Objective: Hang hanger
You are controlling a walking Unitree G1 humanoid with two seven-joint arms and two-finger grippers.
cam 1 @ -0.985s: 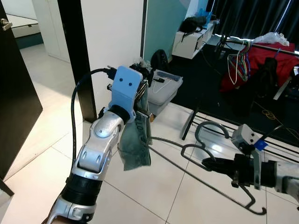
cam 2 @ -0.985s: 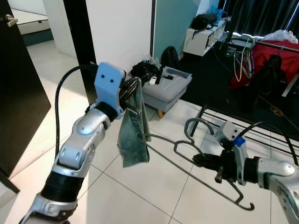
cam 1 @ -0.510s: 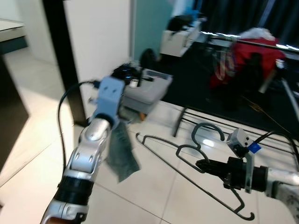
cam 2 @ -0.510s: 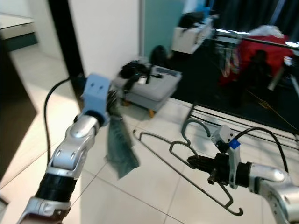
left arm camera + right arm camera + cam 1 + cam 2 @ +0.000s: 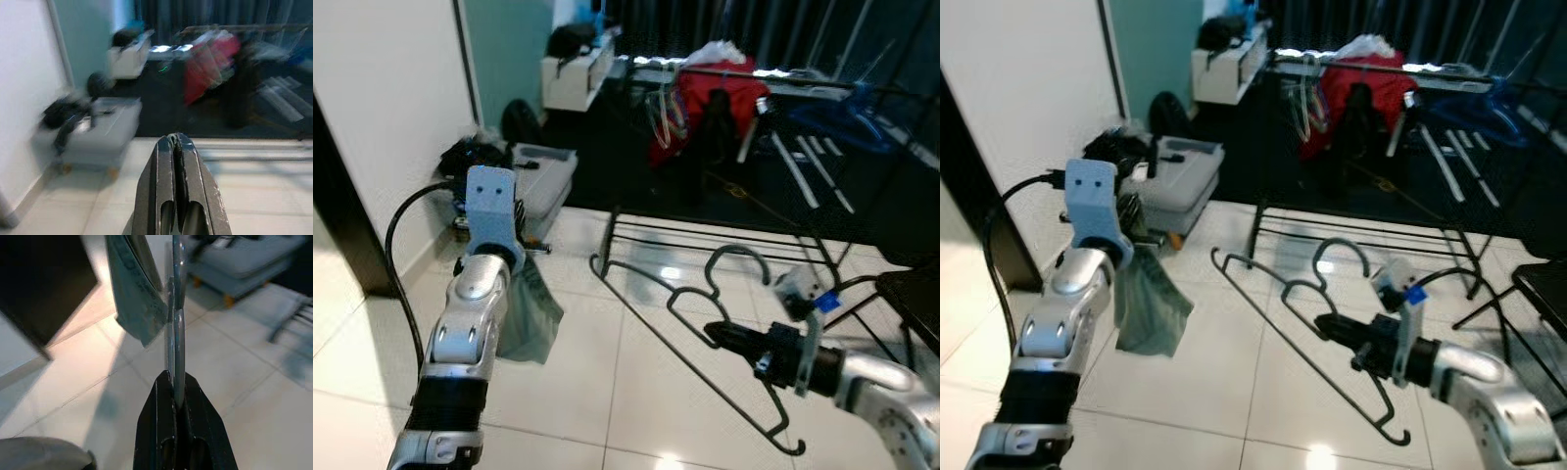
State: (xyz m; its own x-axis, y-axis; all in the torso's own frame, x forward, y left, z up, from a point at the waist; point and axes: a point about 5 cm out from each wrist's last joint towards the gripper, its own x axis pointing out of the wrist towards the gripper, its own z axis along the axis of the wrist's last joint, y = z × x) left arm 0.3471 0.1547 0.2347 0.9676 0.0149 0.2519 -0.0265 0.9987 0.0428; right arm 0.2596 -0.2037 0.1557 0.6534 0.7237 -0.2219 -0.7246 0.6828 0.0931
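gripping a thin dark wire hanger (image 5: 680, 328) between right fingers (image 5: 729, 338), left fingers (image 5: 177, 166) pinching limp teal cloth (image 5: 527, 318)

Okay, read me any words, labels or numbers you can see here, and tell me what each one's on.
None can be read.
The grey-green cloth held by the left end effector carries a band of small marks, too blurred to read.
The blue tag on the right arm shows no legible text.
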